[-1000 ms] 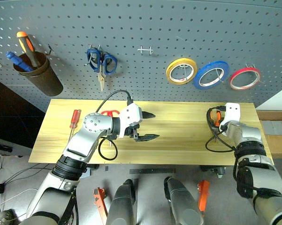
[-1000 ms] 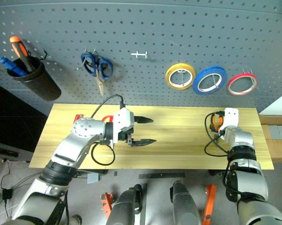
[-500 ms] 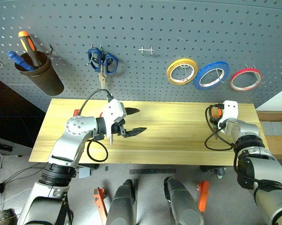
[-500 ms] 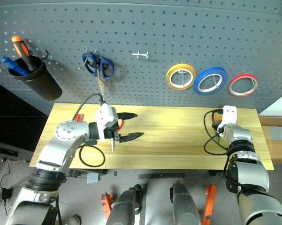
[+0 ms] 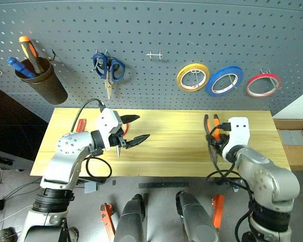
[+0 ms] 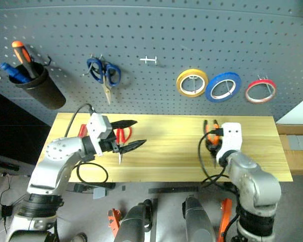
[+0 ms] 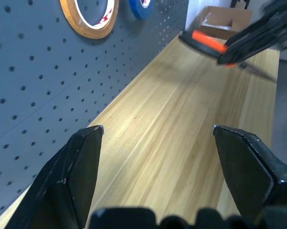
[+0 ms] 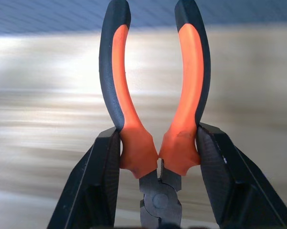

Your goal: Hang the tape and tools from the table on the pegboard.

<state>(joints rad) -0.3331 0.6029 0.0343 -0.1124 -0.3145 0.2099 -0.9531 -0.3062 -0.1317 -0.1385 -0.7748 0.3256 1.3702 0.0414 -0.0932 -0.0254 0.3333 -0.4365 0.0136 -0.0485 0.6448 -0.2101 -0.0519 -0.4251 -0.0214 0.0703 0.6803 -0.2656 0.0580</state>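
My right gripper [image 8: 157,157] is shut on the orange-and-black pliers [image 8: 155,102] just above their pivot, and holds them over the right part of the table [image 5: 176,146] with the handles [image 5: 211,123] pointing toward the pegboard [image 5: 156,25]. Over the table's left part, my left gripper [image 5: 137,128] hovers open and empty. Under it lie the red-handled scissors [image 6: 122,136], blade tip toward the front edge. The red-handled screwdriver [image 5: 80,124] lies further left on the table. On a hook at the far right of the pegboard hangs the red tape [image 5: 262,84].
Also hanging on the pegboard are a yellow tape ring [image 5: 193,77], a blue tape ring [image 5: 224,80] and blue-handled scissors [image 5: 109,68]. A brown cup [image 5: 42,80] holds two more screwdrivers, and a bare double hook [image 5: 155,54] is between the scissors and the tapes.
My right gripper closed on the pliers at the table's right end, then carried them up, leftward and toward the front edge. My left gripper drifted left, still open.
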